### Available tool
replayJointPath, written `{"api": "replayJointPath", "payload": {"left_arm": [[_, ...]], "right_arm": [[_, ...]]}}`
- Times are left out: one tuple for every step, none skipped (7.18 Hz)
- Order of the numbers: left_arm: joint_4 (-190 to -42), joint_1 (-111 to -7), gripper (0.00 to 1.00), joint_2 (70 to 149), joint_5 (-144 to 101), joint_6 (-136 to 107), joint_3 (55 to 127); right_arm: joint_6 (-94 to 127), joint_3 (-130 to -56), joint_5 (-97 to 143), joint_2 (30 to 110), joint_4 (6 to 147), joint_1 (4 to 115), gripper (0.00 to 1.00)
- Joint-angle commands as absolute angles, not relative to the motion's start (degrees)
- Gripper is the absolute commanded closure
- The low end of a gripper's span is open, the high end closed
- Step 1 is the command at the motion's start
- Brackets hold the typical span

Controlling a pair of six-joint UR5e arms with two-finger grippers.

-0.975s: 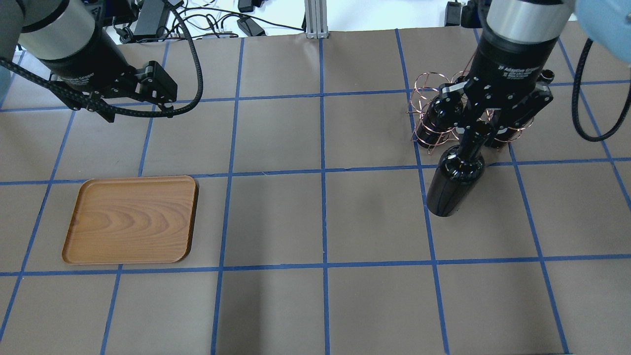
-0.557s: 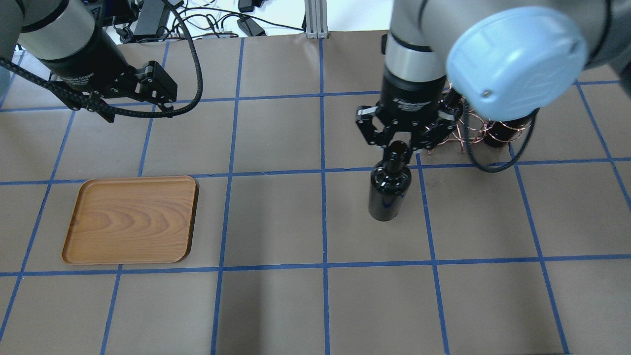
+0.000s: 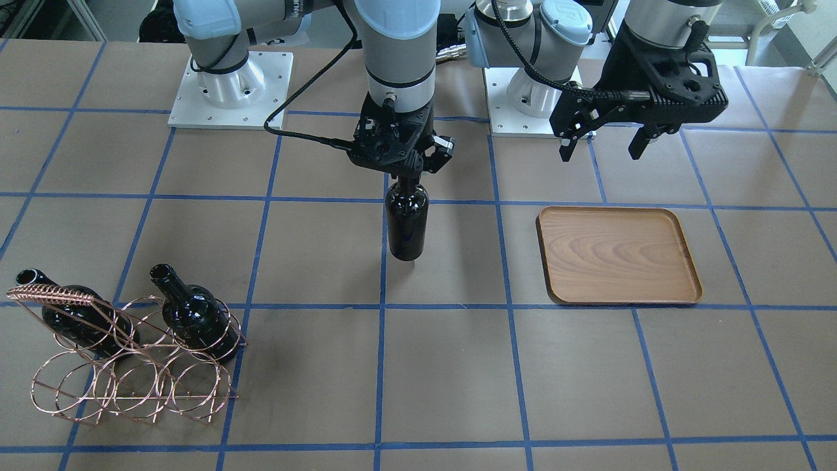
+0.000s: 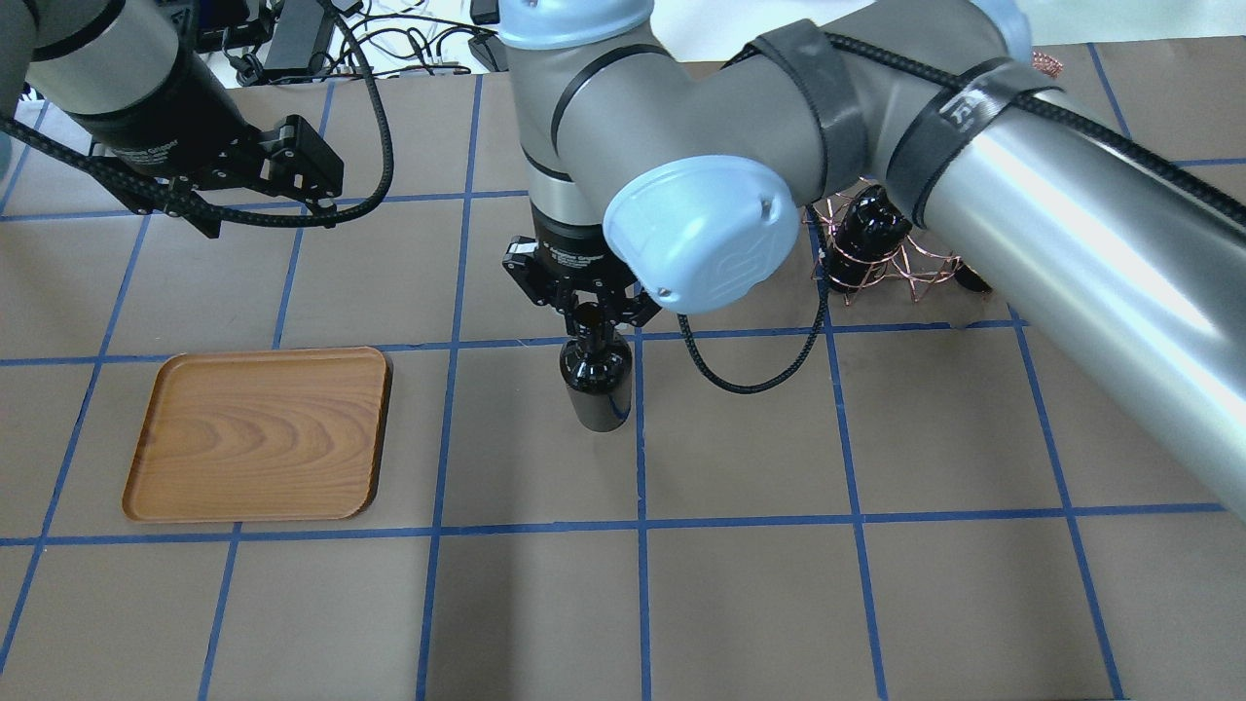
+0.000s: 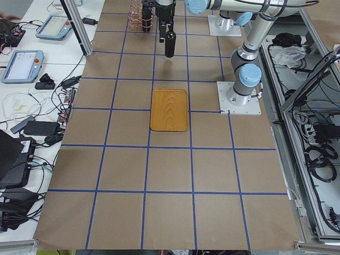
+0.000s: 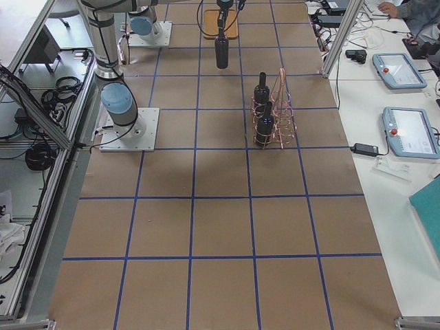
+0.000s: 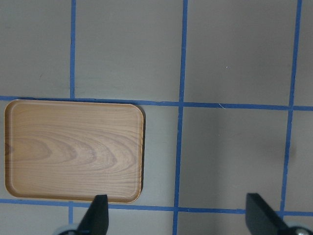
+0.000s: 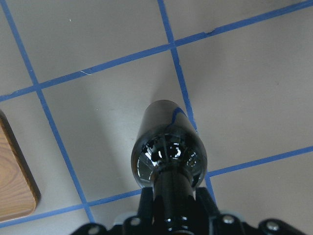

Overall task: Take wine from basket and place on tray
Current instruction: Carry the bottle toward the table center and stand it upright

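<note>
Wine bottle (image 3: 407, 226) hangs upright in the right gripper (image 3: 405, 178), which is clamped on its neck. It sits well apart from the tray (image 3: 618, 256), between the tray and the basket (image 3: 131, 369). You cannot tell whether its base touches the table (image 3: 458, 379). Overhead, the right arm (image 4: 973, 146) hides most of the basket. The front-facing and right views show you the two more bottles (image 3: 195, 317) resting in it, far from the tray. The left gripper (image 3: 599, 154) hovers near the tray, spread wide. Its wrist camera shows you the whole tray and the fingertips (image 7: 98, 213).
</note>
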State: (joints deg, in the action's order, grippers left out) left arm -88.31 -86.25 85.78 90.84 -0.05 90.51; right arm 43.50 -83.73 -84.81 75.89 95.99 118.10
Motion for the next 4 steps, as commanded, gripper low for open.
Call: {"api": "replayJointPath", "payload": {"left_arm": [[-88.07, -84.82, 0.00, 85.78, 90.53, 0.09, 90.44], [-88.07, -85.16, 0.00, 85.61, 90.35, 0.09, 90.61], [-88.07, -85.25, 0.00, 85.69, 90.26, -0.26, 90.62], [-87.98, -85.34, 0.00, 85.69, 90.35, -0.09, 90.70]], "right_arm": [[44.12, -84.02, -84.73, 75.23, 97.73, 119.18, 0.53], [43.95, -84.20, -85.16, 75.15, 97.65, 119.27, 0.19], [43.51, -84.11, -85.34, 75.06, 98.34, 119.18, 0.17], [42.37, -83.59, -85.43, 75.41, 98.70, 118.40, 0.08]]}}
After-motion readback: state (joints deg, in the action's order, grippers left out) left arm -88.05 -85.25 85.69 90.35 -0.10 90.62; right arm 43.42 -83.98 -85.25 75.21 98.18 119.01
